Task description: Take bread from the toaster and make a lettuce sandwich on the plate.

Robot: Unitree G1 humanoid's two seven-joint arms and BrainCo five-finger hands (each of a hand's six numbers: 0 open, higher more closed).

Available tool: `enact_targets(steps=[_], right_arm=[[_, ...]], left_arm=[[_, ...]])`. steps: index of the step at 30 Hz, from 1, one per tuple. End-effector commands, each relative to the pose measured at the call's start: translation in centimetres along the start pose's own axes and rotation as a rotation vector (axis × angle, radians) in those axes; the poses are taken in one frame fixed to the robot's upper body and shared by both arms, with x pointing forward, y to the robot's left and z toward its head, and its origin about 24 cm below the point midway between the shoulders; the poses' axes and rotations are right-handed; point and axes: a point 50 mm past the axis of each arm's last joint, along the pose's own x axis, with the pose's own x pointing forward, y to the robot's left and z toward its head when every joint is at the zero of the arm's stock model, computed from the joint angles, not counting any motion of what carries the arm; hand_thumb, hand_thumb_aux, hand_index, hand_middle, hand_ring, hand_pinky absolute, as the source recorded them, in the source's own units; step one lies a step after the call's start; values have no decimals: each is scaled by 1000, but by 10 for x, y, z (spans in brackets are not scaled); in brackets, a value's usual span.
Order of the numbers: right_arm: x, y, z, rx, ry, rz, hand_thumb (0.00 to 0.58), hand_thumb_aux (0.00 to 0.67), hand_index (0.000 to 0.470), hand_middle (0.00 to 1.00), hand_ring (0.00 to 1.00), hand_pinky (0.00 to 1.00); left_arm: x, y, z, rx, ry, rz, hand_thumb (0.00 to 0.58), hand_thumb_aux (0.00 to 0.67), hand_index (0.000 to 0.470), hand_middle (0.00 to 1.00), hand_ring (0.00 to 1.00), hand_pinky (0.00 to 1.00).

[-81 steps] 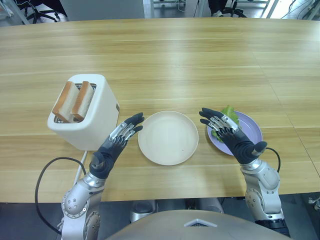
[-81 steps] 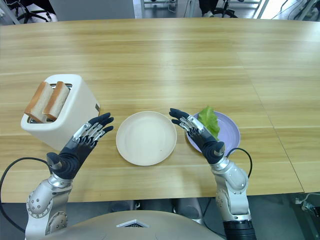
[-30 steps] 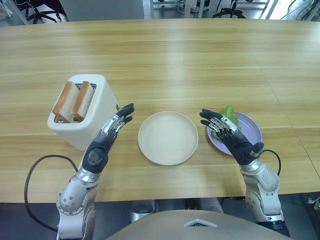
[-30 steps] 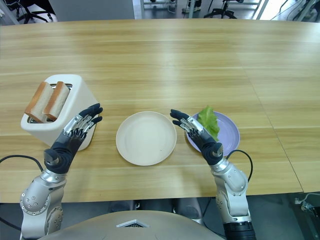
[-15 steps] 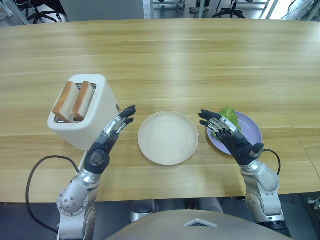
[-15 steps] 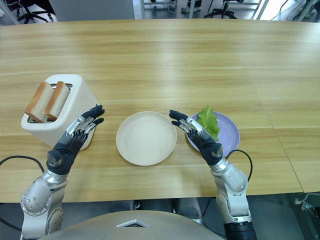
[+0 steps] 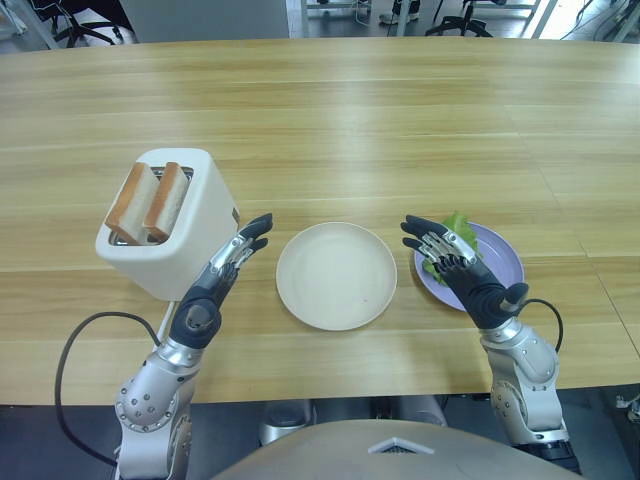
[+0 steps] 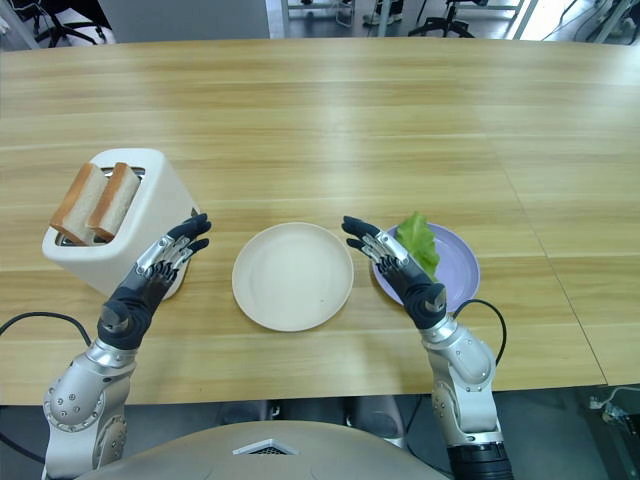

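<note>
My left hand (image 7: 214,286), fingers spread and empty, hangs just right of the white boxy toaster (image 7: 175,252); its two browned bread slices (image 7: 148,201) stand upright farther left.

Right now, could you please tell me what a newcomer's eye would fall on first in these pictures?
Most striking is the white toaster on the left of the table, with two slices of bread standing up out of its slots. A cream plate sits in the middle, and a purple plate with a lettuce leaf lies to its right. The left hand and right hand hover open on either side of the cream plate.
</note>
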Motion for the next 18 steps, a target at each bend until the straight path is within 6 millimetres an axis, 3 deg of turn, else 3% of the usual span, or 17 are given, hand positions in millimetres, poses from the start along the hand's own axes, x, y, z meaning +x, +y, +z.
enact_targets(steps=[1, 18], right_arm=[[0, -2, 0, -18, 7, -6, 0, 0, 0, 0, 0, 0], [2, -3, -1, -48, 12, -22, 0, 0, 0, 0, 0, 0]], left_arm=[[-1, -1, -4, 1, 18, -2, 0, 0, 0, 0, 0, 0], [-1, -2, -3, 29, 1, -7, 0, 0, 0, 0, 0, 0]])
